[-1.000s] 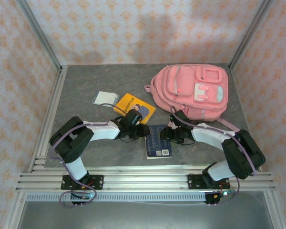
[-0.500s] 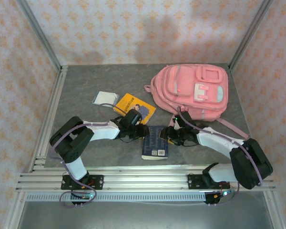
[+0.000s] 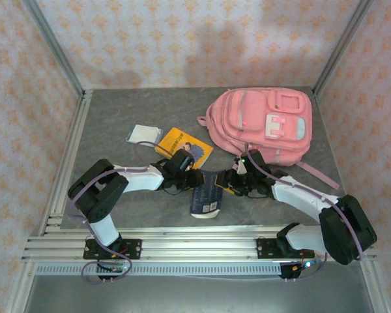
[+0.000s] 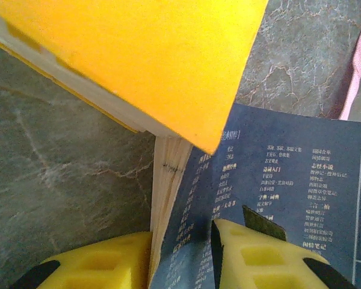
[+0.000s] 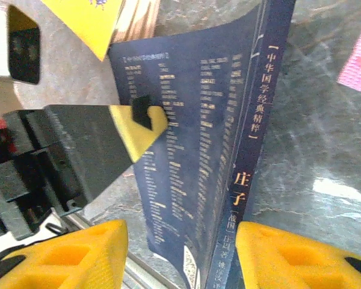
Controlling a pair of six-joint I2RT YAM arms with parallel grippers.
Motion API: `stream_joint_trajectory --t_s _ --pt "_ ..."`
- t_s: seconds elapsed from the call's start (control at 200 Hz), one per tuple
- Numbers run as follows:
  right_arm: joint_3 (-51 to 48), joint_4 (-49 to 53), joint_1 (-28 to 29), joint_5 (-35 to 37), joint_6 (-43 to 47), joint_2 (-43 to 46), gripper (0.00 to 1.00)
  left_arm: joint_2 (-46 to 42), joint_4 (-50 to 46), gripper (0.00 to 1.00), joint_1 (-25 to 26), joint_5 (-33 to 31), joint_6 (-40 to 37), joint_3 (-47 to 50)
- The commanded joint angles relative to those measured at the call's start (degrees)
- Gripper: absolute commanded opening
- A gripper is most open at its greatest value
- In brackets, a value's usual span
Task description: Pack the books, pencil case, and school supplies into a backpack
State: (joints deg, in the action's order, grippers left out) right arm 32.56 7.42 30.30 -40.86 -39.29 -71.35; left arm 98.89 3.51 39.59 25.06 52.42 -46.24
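Note:
A navy book (image 3: 206, 195) with small pale print is tipped up on its edge at the table's front middle. My left gripper (image 3: 195, 180) is shut on its page side; in the left wrist view the gripper (image 4: 180, 241) has both yellow fingers pressed on the book (image 4: 289, 180). My right gripper (image 5: 182, 241) is open astride the book (image 5: 192, 150), with the spine against its right finger and a gap at the left one. A yellow book (image 3: 180, 141) lies just behind. The pink backpack (image 3: 257, 120) lies at the back right. The pencil case is out of view.
A clear plastic packet (image 3: 143, 134) lies left of the yellow book. A pink strap (image 3: 316, 175) trails from the backpack toward the right arm. Metal rails (image 3: 195, 246) run along the table's near edge, and a rail (image 3: 68, 163) borders the left side.
The navy book lay flat a second ago; now it is tipped up on edge and shifted slightly left. The right gripper has swung in beside its spine.

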Motion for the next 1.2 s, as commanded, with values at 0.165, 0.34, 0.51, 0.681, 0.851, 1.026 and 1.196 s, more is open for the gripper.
stream_joint_trajectory --t_s 0.165,0.34,0.51,0.681,0.851,1.026,1.196 --pt "-1.2 -10.4 0.4 -2.3 -1.4 -6.3 0.50 3.6 4.2 0.32 1.2 1.9 -0.2 0.4" --pt "-2.1 -13.3 0.2 -2.4 -2.4 -9.9 0.46 3.9 4.3 0.31 1.2 2.2 0.0 0.6" --pt "-1.9 -12.9 0.1 -2.0 -2.1 -9.5 0.16 2.7 2.4 0.31 1.0 2.4 -0.8 -0.4" --pt "-2.8 -12.1 -0.2 3.7 -5.0 -1.7 0.00 -3.9 2.8 0.35 -2.6 5.5 2.8 1.8" --pt "-4.7 -12.5 -0.2 17.2 -13.9 13.0 0.00 -16.3 -2.4 0.57 -5.4 4.3 6.4 2.9" --pt "-9.1 -18.3 2.6 37.8 -24.5 28.8 0.00 -27.8 -7.8 0.77 -5.5 -0.8 12.3 2.4" --pt "-7.6 -22.5 3.5 43.5 -31.9 30.8 0.00 -35.3 0.4 0.94 -3.9 -5.5 23.0 6.4"
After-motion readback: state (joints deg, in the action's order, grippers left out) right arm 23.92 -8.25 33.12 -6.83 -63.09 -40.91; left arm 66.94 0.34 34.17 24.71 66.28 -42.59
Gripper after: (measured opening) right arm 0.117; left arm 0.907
